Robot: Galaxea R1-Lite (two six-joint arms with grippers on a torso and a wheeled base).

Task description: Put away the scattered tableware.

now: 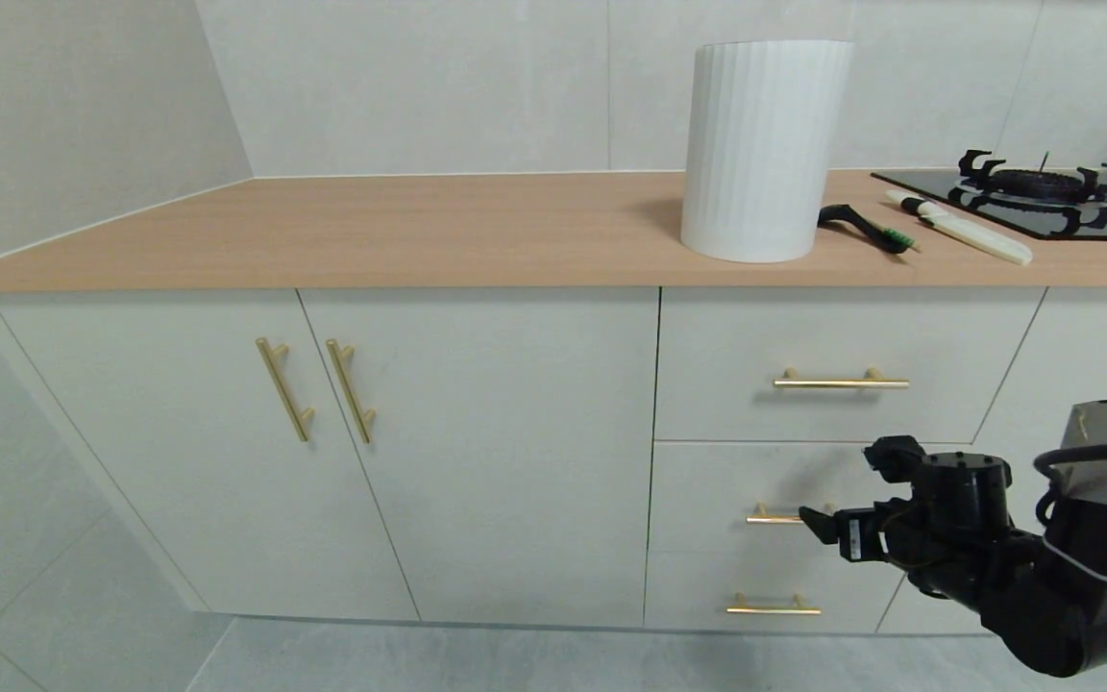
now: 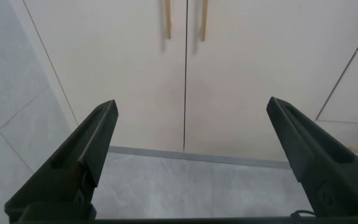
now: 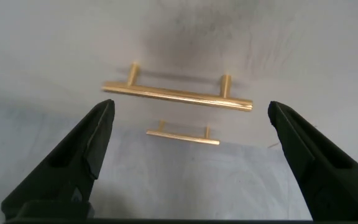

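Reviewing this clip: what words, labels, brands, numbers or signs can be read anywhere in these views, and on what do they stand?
None: no text can be read in any view.
The white ribbed container, the black-handled tool and the white knife on the countertop show no print.
The gas hob, the cabinet doors and the drawer fronts with their brass handles are plain.

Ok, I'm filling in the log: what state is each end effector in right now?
Left end effector: open, holding nothing.
Right end effector: open, empty, facing a drawer handle.
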